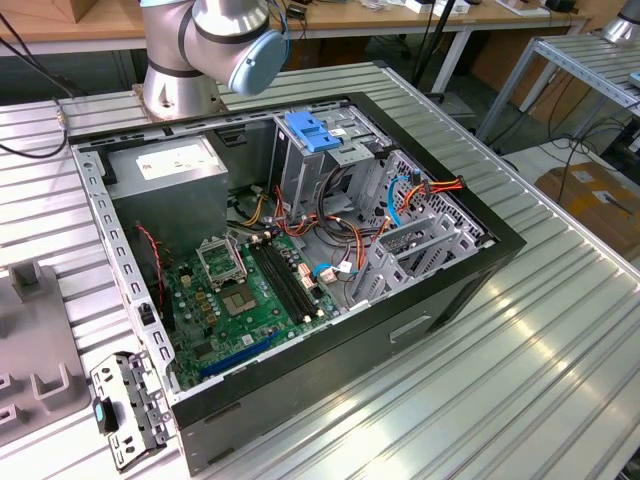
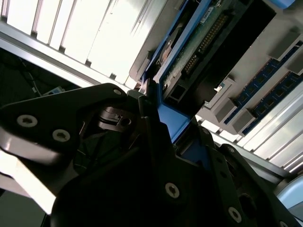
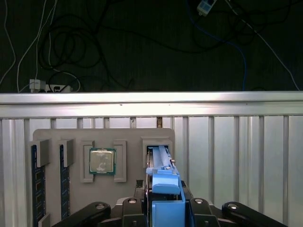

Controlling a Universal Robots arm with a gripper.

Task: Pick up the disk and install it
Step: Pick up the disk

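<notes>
The disk [image 2: 215,45] shows its green circuit board and dark body, framed by a blue plastic carrier [image 3: 165,182]. My gripper [image 3: 164,201] is shut on the disk, which stands on edge between its black fingers [image 2: 142,106]. The disk's far end lies at a slot [image 3: 158,150] of the grey parts tray [image 3: 128,137]. I cannot tell whether it still rests in that slot. In the exterior view, the open computer case [image 1: 480,262] sits on the ribbed metal table, with a blue latch piece [image 1: 315,135] on top of its drive cage.
The tray also holds a processor chip [image 3: 102,161] and blue memory sticks [image 3: 37,182]. Inside the case are a green motherboard [image 1: 250,295], a grey power-supply box [image 1: 165,165] and loose cables [image 1: 340,215]. The arm's base [image 1: 195,55] stands behind the case. A metal bracket [image 1: 125,405] lies by its front corner.
</notes>
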